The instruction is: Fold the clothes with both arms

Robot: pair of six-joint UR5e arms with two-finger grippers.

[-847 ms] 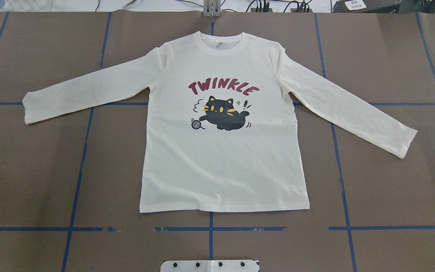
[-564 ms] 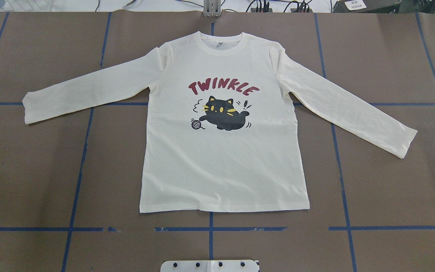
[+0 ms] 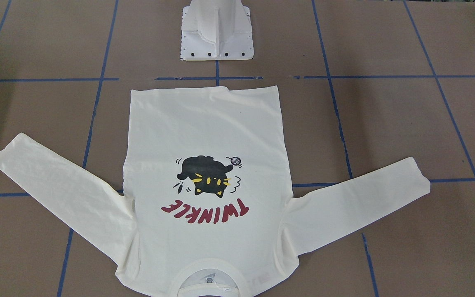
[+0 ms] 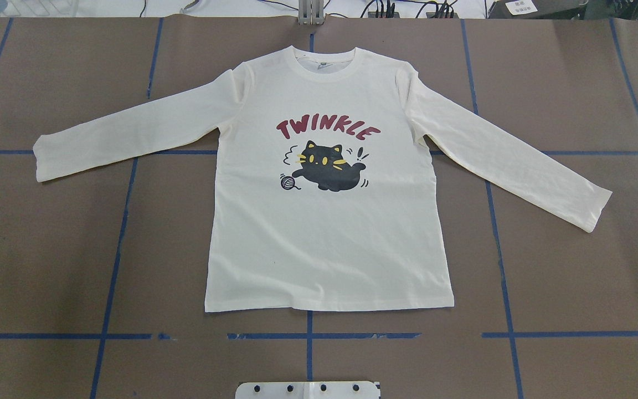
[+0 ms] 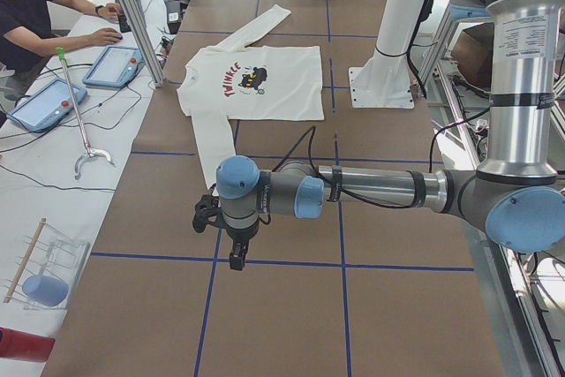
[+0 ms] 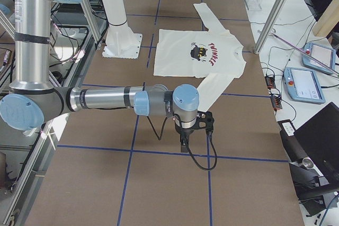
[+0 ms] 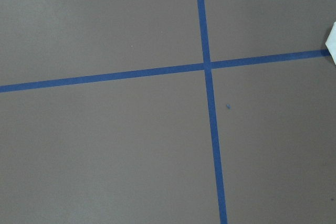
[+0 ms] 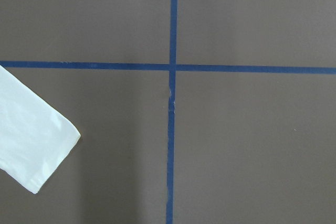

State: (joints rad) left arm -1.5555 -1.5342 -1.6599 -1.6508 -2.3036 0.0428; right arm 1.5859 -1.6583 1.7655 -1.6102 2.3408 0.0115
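the folding has not begun, as far as the pictures show. the t-shirt (image 4: 330,221) lies flat and fully spread on the desk (image 4: 47,249), print side up, both sleeves stretched out to the sides, with no fold in it.

the left gripper (image 5: 237,258) hangs over bare desk above a crossing of blue tape lines (image 7: 207,65). the shirt is well apart from it, and only the tip of the left sleeve (image 4: 125,133) is near. the right gripper (image 6: 184,144) hangs the same way at the other end, with the cuff of the right sleeve (image 8: 31,140) near it. so the shirt lies between the two grippers.

neither gripper has hold of anything. how wide each one stands i cannot tell, because only the side views show them.

i judge that every step is left: to reach the sleeves, to fold them in, then to fold the body.
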